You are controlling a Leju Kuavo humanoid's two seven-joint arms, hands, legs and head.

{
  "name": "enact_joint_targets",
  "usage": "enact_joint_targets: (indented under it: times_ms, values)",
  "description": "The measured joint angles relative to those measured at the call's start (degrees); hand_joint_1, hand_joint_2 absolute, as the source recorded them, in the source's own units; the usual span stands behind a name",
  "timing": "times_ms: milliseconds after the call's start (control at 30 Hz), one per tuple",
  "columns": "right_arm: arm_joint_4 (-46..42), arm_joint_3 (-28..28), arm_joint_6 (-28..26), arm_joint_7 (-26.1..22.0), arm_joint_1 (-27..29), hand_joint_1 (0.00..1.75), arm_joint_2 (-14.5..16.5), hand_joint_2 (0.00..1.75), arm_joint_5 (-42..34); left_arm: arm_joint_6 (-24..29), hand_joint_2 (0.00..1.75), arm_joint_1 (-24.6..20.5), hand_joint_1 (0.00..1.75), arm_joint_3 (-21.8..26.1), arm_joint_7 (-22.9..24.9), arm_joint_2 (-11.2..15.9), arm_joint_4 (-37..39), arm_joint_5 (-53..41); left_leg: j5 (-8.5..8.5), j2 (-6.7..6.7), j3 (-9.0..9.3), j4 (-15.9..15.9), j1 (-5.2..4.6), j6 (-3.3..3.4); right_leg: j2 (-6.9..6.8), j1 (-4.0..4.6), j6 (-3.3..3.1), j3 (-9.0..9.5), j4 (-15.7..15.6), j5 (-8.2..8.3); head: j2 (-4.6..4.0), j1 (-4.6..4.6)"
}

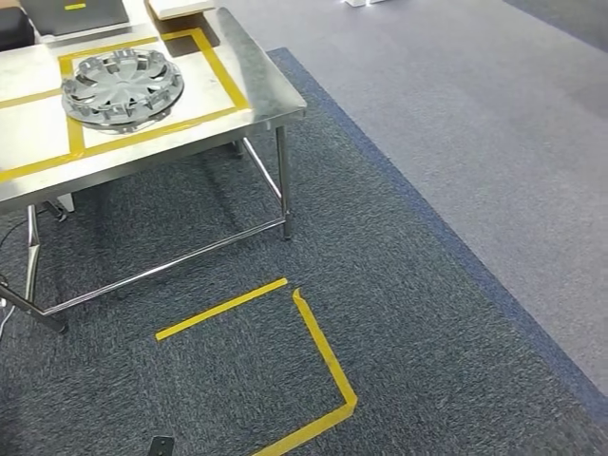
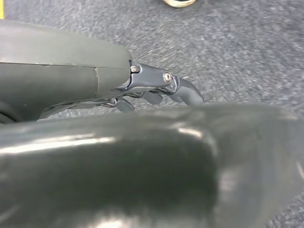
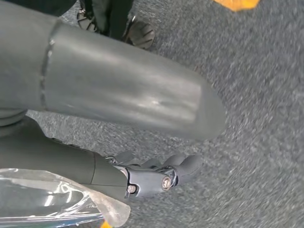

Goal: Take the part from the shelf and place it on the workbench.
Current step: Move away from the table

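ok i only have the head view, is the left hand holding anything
Observer: No. In the left wrist view the left hand hangs over grey carpet, fingers loosely out, nothing in them.
Operator: and the right
Observer: The right hand holds nothing either, fingers out over the carpet.
Operator: anything near it
Observer: A bit of yellow tape on the floor beyond its fingertips, and a clear plastic sheet beside the wrist. I can't tell what that is.
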Motion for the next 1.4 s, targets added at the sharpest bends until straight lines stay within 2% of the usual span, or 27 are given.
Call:
enact_joint_targets:
  times_ms: [67, 133, 167, 233, 300, 367, 433, 467, 533, 567, 600, 667, 700, 767, 800, 833, 867, 900, 933, 967, 1033, 1100, 1167, 1200, 1267, 1333, 1400]
  values:
    - [0.0, -0.4, 0.4, -0.1, -0.3, 0.0, -0.1, 0.0, -0.3, 0.2, 0.0, 0.0, 0.0, 0.0, 0.0, 0.1, 0.0, 0.0, -0.16, 1.02, 0.05, 0.4, -0.27, -0.54, -1.32, 0.23, -0.61, 1.82, -3.6, 0.69, 0.0, -0.15]
    - [0.0, -1.1, 1.2, 0.2, -0.3, 0.0, -0.1, 0.0, -1.3, 0.6, 0.0, -0.1, 0.0, 0.1, -0.1, 0.2, 0.0, 0.0, -0.26, 1.99, 0.13, 0.4, -0.27, -1.01, 0.0, 0.3, -1.34, 1.59, -3.6, 0.97, 0.0, -0.26]
    - [0.0, -1.5, 1.7, 0.6, -0.3, 0.0, -0.1, 0.0, -2.0, 0.8, 0.0, -0.2, 0.0, 0.1, -0.1, 0.3, 0.0, 0.0, -0.72, 1.68, 0.13, 0.8, -0.18, -1.32, 0.54, 0.23, -1.68, 1.53, -3.6, 1.13, 0.0, -0.28]
    - [0.0, -2.5, 2.5, 1.2, -0.5, 0.0, -0.1, 0.0, -3.3, 1.2, 0.0, -0.1, 0.0, 0.2, -0.1, 0.3, 0.0, 0.0, -3.65, -1.13, -1.17, 4.7, 0.11, -1.93, 1.79, 0.01, -2.48, 1.67, -3.8, 1.62, 0.0, -0.47]
    - [0.0, -3.2, 3.0, 1.5, -0.7, 0.0, -0.1, 0.0, -4.2, 1.5, 0.0, 0.1, 0.0, 0.3, 0.2, 0.3, 0.0, -0.1, -7.51, -4.21, -3.72, 11.5, 0.37, -2.21, 2.96, -0.01, -2.94, 1.41, -3.8, 1.94, 0.0, -0.6]
    - [0.0, -3.9, 3.5, 1.7, -0.8, 0.0, -0.1, 0.0, -5.1, 2.0, 0.0, 0.4, 0.0, 0.3, 0.7, 0.3, 0.0, -0.7, -9.47, -4.98, -6.1, 17.1, 0.43, -2.22, 4.27, 0.09, -3.06, 1.29, -3.7, 2.04, 0.0, -0.59]
    - [0.0, -4.9, 4.0, 2.1, -0.9, 0.0, -0.1, 0.0, -6.4, 2.3, 0.0, 0.5, 0.0, 0.3, 0.9, 0.3, 0.0, -1.3, -8.11, -5.29, -6.46, 17.5, 0.42, -2.01, 5.96, 0.2, -3.07, 1.29, -3.6, 2.08, 0.0, -0.58]
    - [0.0, -5.5, 4.2, 2.3, -1.0, 0.0, -0.1, 0.0, -6.9, 2.5, 0.0, 0.5, 0.0, 0.3, 0.8, 0.3, 0.0, -1.5, -5.97, -5.76, -5.37, 14.6, 0.42, -1.81, 6.88, 0.23, -3.04, 1.32, -3.5, 2.09, 0.0, -0.57]
    - [0.0, -6.3, 4.5, 2.6, -1.1, 0.0, 0.0, 0.0, -7.8, 2.6, 0.0, 0.6, 0.0, 0.3, 0.6, 0.3, 0.0, -1.7, -1.54, -8.61, -2.21, 6.4, 0.52, -1.26, 8.61, 0.28, -2.84, 1.17, -3.2, 2.1, 0.0, -0.56]
    - [0.1, -6.7, 4.6, 2.6, -1.3, 0.0, 0.0, 0.0, -8.0, 2.7, 0.0, 0.6, 0.0, 0.3, 0.6, 0.3, 0.0, -1.9, -0.46, -9.94, -1.09, 3.4, 0.59, -1.11, 9.44, 0.28, -2.61, 0.9, -3.0, 2.14, 0.0, -0.56]
    - [0.1, -6.9, 4.9, 2.4, -1.4, 0.0, 0.0, 0.0, -8.1, 2.7, 0.0, 0.5, 0.0, 0.3, 0.7, 0.3, 0.0, -2.0, -0.15, -10.81, -0.58, 1.8, 0.62, -1.02, 10.22, 0.23, -2.26, 0.52, -2.9, 2.25, 0.0, -0.55]
    - [0.1, -7.4, 5.5, 1.8, -1.3, 0.0, 0.0, 0.0, -8.2, 2.9, 0.0, 0.4, 0.0, 0.3, 1.0, 0.3, 0.0, -2.4, -0.25, -10.02, -0.45, 1.0, 0.62, -0.87, 11.59, 0.02, -1.41, -0.36, -2.8, 2.55, 0.0, -0.54]
    - [0.1, -7.5, 5.8, 1.4, -1.3, 0.0, 0.0, 0.0, -8.3, 2.9, 0.0, 0.3, 0.0, 0.3, 1.1, 0.3, 0.0, -2.6, -0.04, -9.22, -0.42, 0.8, 0.66, -0.63, 11.07, -0.02, -1.09, -0.81, -2.6, 2.39, 0.0, -0.53]
    - [0.1, -7.9, 6.1, 1.0, -1.3, 0.0, 0.0, 0.0, -8.4, 3.1, 0.0, 0.2, 0.0, 0.3, 1.4, 0.4, 0.0, -2.9, 0.38, -7.49, -0.35, 0.1, 0.82, -0.05, 7.8, 0.09, -0.64, -2.64, 0.4, 0.07, 0.0, -0.21]
    - [0.1, -8.0, 6.3, 0.8, -1.5, 0.0, 0.0, 0.0, -8.5, 3.1, 0.0, 0.3, 0.0, 0.3, 1.5, 0.5, 0.0, -3.1, 0.46, -6.52, -0.4, 0.0, 0.79, 0.11, 5.78, 0.09, -0.45, -4.17, 3.7, -2.02, 0.0, -0.07]
    - [0.1, -8.1, 6.4, 0.6, -1.6, 0.0, 0.0, 0.0, -8.7, 3.1, 0.0, 0.4, 0.0, 0.3, 1.7, 0.6, 0.0, -3.3, 0.47, -5.56, -0.52, 0.0, 0.76, 0.21, 4.61, 0.04, -0.18, -6.04, 7.7, -4.22, 0.0, 0.09]
    - [0.1, -8.3, 6.6, 0.4, -1.7, 0.0, 0.0, 0.0, -9.0, 3.1, 0.0, 0.4, 0.0, 0.3, 2.0, 0.6, 0.0, -3.6, 0.47, -4.5, -0.62, 0.0, 0.73, 0.23, 4.1, -0.09, 0.09, -7.71, 11.4, -5.86, 0.0, 0.13]
    - [0.1, -8.5, 6.8, 0.3, -1.7, 0.0, 0.0, 0.0, -9.3, 3.1, 0.0, 0.5, 0.0, 0.3, 2.1, 0.6, 0.0, -4.0, 0.45, -3.56, -0.69, 0.1, 0.73, 0.21, 3.87, -0.24, 0.34, -8.57, 13.6, -6.47, 0.0, 0.12]
    - [0.1, -8.7, 6.9, 0.2, -1.7, 0.0, 0.0, 0.0, -9.7, 3.1, 0.0, 0.4, 0.0, 0.2, 2.1, 0.7, 0.0, -4.6, 0.42, -2.68, -0.72, 0.1, 0.75, 0.16, 3.64, -0.41, 0.56, -8.26, 13.5, -5.92, 0.0, 0.14]
    - [0.1, -9.0, 6.9, 0.3, -1.6, 0.0, 0.0, 0.0, -10.0, 3.1, 0.0, 0.3, 0.0, 0.1, 2.0, 0.7, 0.0, -5.1, 0.35, -1.88, -0.7, 0.1, 0.8, 0.05, 3.24, -0.57, 0.72, -6.74, 11.1, -4.43, 0.0, 0.14]
    - [0.1, -9.5, 6.6, 1.0, -1.6, 0.0, 0.0, 0.0, -10.5, 3.1, 0.0, 0.1, 0.0, 0.0, 1.7, 0.7, 0.0, -5.8, 0.01, -0.54, -0.6, 0.5, 0.77, -0.48, 0.95, -0.64, 0.85, -1.88, 2.8, -1.0, 0.0, 0.19]
    - [0.1, -9.9, 6.2, 1.6, -1.7, 0.0, 0.0, 0.0, -10.4, 3.1, 0.0, 0.0, 0.0, -0.1, 1.2, 0.7, 0.0, -6.0, -0.36, 0.55, -0.48, 1.0, 0.56, -1.2, -0.73, -0.49, 0.25, 0.99, -2.1, 0.46, 0.0, 0.08]
    - [0.1, -10.0, 6.1, 1.5, -1.6, 0.0, 0.0, 0.0, -10.1, 2.9, 0.0, -0.3, 0.0, 0.0, 1.0, 0.7, 0.0, -6.0, -0.46, 1.55, -0.27, 1.2, 0.54, -1.78, 0.0, -0.34, -0.64, 0.85, -2.4, 0.58, 0.0, -0.05]
    - [0.1, -10.1, 6.2, 1.1, -1.4, 0.0, 0.0, 0.0, -10.1, 2.8, 0.0, -0.5, 0.0, 0.0, 1.0, 0.7, 0.0, -6.2, -0.69, 1.38, -0.19, 1.3, 0.68, -2.14, 0.55, -0.36, -1.01, 0.77, -2.4, 0.66, 0.0, -0.08]
    - [0.0, -10.2, 6.2, 0.3, -1.2, 0.0, -0.1, 0.0, -10.1, 2.6, 0.0, -0.7, 0.0, -0.1, 1.2, 0.7, 0.0, -6.4, -2.75, -1.11, -0.92, 3.7, 0.99, -2.74, 1.69, -0.5, -1.75, 0.75, -2.5, 0.93, 0.0, -0.19]
    - [-0.1, -10.3, 6.5, -0.3, -1.2, 0.0, -0.1, 0.0, -10.2, 2.5, 0.0, -0.7, 0.0, -0.1, 1.8, 0.7, 0.1, -6.7, -6.76, -4.21, -3.73, 10.6, 1.1, -2.89, 3.03, -0.46, -2.26, 0.75, -2.5, 1.18, 0.0, -0.35]
    - [-0.3, -10.4, 6.7, -0.6, -1.2, 0.0, -0.2, 0.0, -10.3, 2.1, 0.0, -0.5, 0.0, -0.2, 2.9, 0.6, 0.2, -7.0, -9.2, -5.04, -6.72, 17.4, 1.04, -2.66, 4.77, -0.21, -2.5, 0.63, -2.5, 1.3, 0.0, -0.41]
